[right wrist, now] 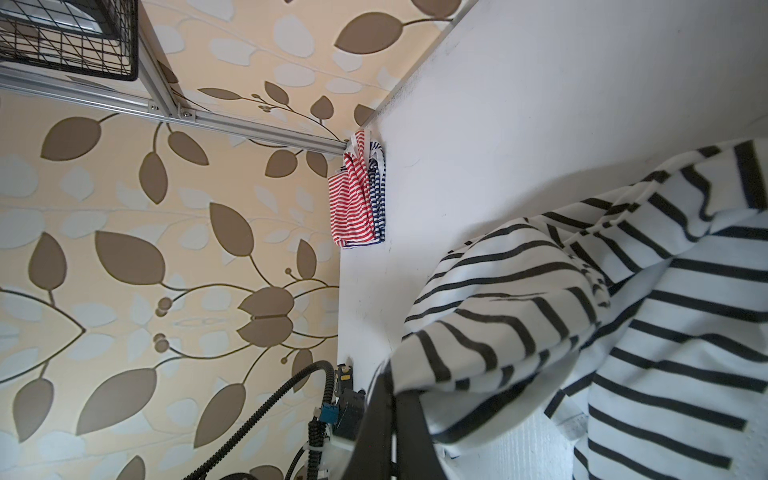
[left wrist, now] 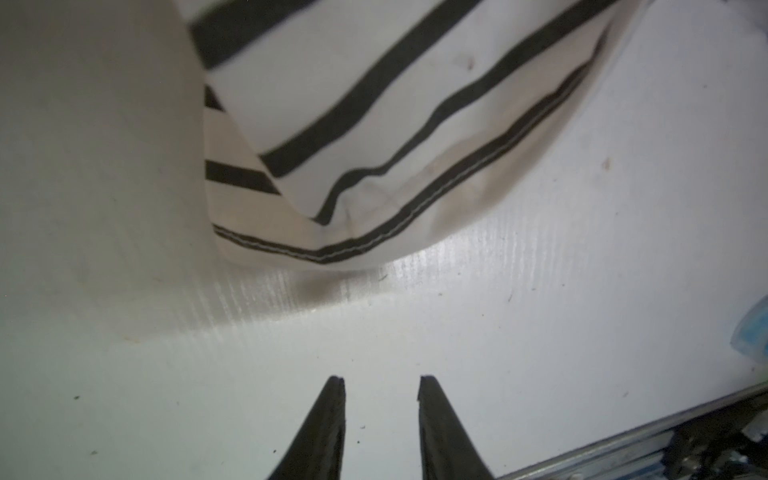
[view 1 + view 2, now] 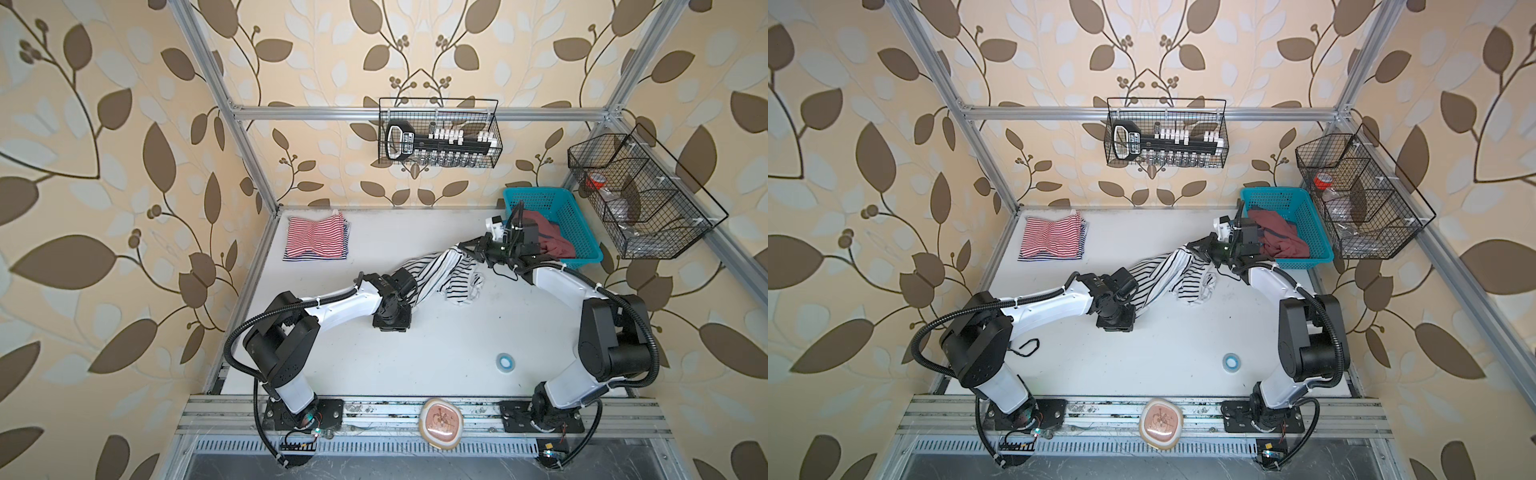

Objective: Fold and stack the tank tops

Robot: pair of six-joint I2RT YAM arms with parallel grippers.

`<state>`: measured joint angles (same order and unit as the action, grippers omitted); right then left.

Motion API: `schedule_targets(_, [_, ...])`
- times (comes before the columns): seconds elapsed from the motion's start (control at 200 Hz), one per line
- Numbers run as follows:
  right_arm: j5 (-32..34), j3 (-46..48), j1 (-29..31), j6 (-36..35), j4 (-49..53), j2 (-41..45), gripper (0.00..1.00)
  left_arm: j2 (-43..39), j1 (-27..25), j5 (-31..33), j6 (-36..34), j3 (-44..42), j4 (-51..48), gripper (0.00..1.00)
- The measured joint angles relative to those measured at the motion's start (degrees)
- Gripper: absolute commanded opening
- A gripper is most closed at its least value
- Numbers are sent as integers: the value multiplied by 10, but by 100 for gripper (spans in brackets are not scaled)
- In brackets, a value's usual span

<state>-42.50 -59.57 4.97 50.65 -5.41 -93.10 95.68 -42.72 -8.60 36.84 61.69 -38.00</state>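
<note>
One teal basket [image 3: 536,198] near right pincer [image 3: 462,249]

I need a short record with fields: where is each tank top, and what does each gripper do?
black-and-white top: pinched at one end, rest trailing over the table
right gripper: shut on that top
left gripper: open, empty, near its hem
red-and-white top: folded, far left corner
dusty red top: crumpled in the blue basket
</note>
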Motion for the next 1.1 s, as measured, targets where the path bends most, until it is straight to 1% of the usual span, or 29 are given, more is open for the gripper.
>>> schedule_targets(0.21, [0,0,-2,-3,1,0,0,57,9,1,54,17,6,35])
schedule_targets(0.38, [0,0,-3,-6,1,0,0,59,42,3,93,10,21,36])
schedule_targets(0.5, [0,0,-3,-7,1,0,0,59,53,9,114,8,33,37])
schedule_targets(0.655, [0,0,-3,-7,1,0,0,62,53,10,129,8,49,37])
schedule_targets(0.965, [-2,0,-5,-8,1,0,0,73,53,11,137,18,62,37])
schedule_targets(1.1, [-2,0,-6,-8,1,0,0,73,53,11,149,24,64,39])
